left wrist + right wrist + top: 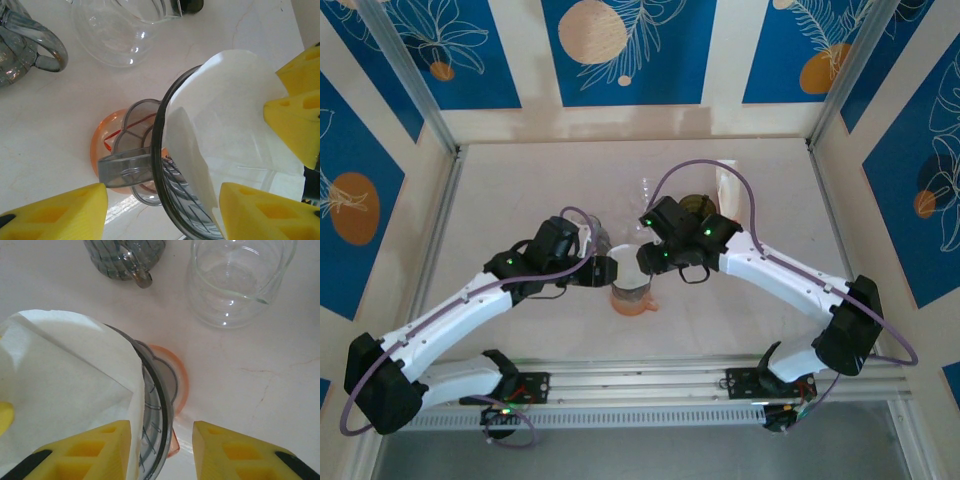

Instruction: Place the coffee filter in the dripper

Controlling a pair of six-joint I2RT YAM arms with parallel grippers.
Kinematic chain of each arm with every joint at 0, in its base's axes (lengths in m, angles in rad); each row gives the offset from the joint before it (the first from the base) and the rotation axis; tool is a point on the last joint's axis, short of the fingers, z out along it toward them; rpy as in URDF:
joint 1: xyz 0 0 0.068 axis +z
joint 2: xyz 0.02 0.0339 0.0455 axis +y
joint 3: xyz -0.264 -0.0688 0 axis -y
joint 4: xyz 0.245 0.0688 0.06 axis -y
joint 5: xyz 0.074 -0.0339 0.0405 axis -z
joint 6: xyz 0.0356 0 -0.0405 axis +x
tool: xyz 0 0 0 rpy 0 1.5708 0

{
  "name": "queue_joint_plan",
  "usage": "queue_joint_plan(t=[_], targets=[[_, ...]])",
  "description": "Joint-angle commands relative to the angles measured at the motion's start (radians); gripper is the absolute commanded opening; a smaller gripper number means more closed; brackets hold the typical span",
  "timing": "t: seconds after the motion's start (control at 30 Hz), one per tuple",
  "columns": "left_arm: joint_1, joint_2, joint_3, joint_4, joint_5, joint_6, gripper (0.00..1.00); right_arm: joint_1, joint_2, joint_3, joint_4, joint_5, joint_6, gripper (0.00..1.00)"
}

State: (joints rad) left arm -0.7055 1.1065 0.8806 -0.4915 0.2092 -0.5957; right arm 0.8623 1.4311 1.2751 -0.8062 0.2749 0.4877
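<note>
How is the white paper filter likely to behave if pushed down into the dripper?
The paper filter looks thin and folded, so it would probably flex rather than resist. Standing above the dripper rim, it seems light and may shift.

A fixed overhead camera looks down on the whole bench [520,180] from behind the arms [470,300]. Both wrist cameras look steeply down, very close, sharing the dripper [156,405] and glass jug [235,280].

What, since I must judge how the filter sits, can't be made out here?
Top external: dripper rim, mostly hidden under left gripper and right gripper.
Left wrist: filter tip, hidden by its own fold; dripper's near rim, cut off by bottom edge.
Right wrist: filter's left side, cut off by the edge.
</note>
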Motion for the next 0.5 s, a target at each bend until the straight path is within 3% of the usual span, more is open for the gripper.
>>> queue_joint_plan(t=[0.0, 0.23, 0.37, 0.47], targets=[[-0.002, 0.001, -0.007, 0.019, 0.019, -0.013, 0.61, 0.009, 0.003, 0.02, -0.028, 0.047, -0.006, 0.39], [0.009, -0.037, -0.003, 0.065, 0.074, -0.028, 0.72, 0.021, 0.008, 0.02, -0.022, 0.047, -0.003, 0.4], [0.009, -0.024, 0.009, 0.047, 0.078, -0.016, 0.71, 0.024, 0.009, 0.02, -0.022, 0.046, 0.0, 0.4], [0.019, -0.018, 0.004, 0.015, 0.053, -0.013, 0.64, 0.026, 0.009, 0.02, -0.022, 0.045, 0.003, 0.4]])
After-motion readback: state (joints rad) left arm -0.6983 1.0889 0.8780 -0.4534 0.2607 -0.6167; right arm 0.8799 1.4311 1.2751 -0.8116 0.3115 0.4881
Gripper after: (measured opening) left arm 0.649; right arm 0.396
